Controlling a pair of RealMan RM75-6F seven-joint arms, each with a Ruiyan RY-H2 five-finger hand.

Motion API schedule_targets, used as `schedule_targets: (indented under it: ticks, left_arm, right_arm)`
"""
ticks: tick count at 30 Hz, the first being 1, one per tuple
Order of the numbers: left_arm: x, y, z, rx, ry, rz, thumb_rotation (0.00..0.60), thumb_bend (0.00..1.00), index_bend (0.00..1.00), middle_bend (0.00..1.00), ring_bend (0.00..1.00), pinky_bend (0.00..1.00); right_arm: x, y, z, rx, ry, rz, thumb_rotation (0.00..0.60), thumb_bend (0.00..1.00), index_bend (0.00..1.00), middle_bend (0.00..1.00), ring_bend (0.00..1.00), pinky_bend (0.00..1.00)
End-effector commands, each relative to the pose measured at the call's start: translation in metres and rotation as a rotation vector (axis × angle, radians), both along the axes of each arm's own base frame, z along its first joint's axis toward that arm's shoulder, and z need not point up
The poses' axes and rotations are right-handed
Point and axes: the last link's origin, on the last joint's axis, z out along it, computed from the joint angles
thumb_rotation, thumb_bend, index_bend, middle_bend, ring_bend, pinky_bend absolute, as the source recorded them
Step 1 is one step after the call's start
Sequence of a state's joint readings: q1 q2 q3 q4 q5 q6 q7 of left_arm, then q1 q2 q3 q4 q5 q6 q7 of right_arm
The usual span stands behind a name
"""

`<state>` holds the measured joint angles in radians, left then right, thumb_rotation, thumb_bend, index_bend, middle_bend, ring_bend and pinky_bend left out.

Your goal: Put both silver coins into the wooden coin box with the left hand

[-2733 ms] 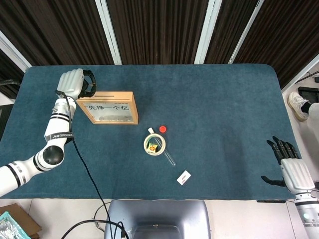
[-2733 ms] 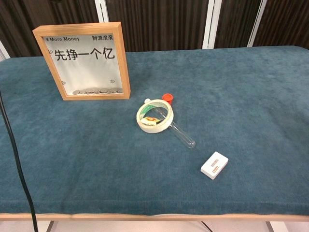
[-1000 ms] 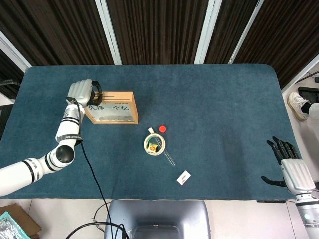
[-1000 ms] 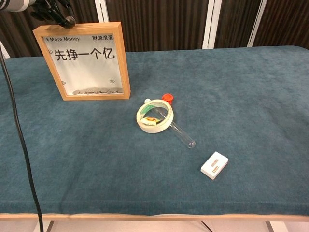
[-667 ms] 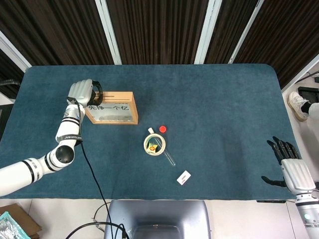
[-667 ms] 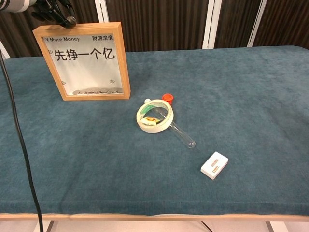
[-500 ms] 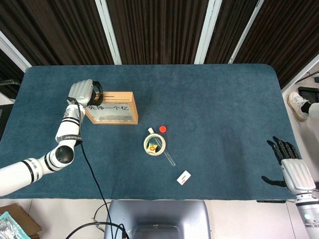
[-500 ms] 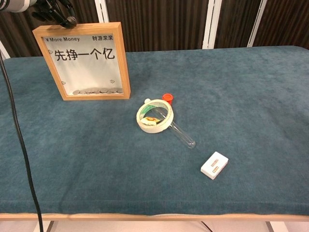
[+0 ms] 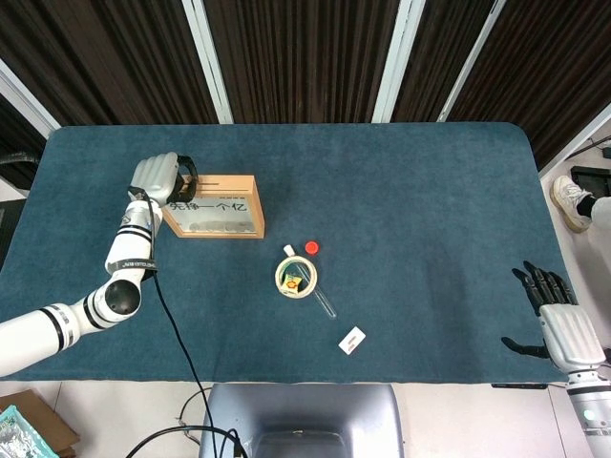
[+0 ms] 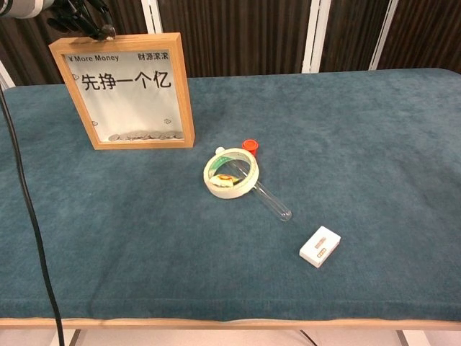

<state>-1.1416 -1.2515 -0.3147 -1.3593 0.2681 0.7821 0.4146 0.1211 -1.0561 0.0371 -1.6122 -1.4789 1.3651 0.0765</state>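
Observation:
The wooden coin box (image 9: 215, 205) stands upright at the table's back left, its glass front (image 10: 130, 90) printed with black characters. Several silver coins (image 10: 140, 136) lie inside along its bottom. My left hand (image 9: 160, 176) hovers over the box's left top corner, at the end of the slot (image 9: 221, 178). Its dark fingers (image 10: 81, 17) are curled and pinched together on a small silver coin, which they mostly hide. My right hand (image 9: 561, 329) hangs off the table's front right edge, fingers spread and holding nothing.
A tape roll (image 9: 297, 278) with small items inside sits mid-table, a red cap (image 9: 311, 247) behind it and a clear tube (image 10: 274, 202) lying in front. A small white device (image 10: 320, 246) lies nearer the front edge. A black cable (image 10: 29, 216) hangs at the left.
Since 2.7 s ago my left hand has moved from behind the box's left side onto its top left corner. It has held still over the last second.

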Motion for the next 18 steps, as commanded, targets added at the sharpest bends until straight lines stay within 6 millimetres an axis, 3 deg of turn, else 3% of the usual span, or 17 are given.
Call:
schedule_targets:
  ticks: [1, 18]
  left_arm:
    - [-0.0001, -0.0001, 0.0001, -0.001, -0.004, -0.002, 0.600, 0.52, 0.51, 1.00, 1.00, 1.00]
    - [0.0001, -0.0015, 0.0035, 0.011, -0.018, -0.019, 0.600, 0.50, 0.47, 1.00, 1.00, 1.00]
  right_arm:
    - [0.0000, -0.0001, -0.0001, 0.000, 0.001, 0.000, 0.600, 0.10, 0.00, 0.00, 0.00, 0.03]
    - [0.0001, -0.0002, -0.0001, -0.001, 0.001, -0.001, 0.600, 0.10, 0.00, 0.00, 0.00, 0.03]
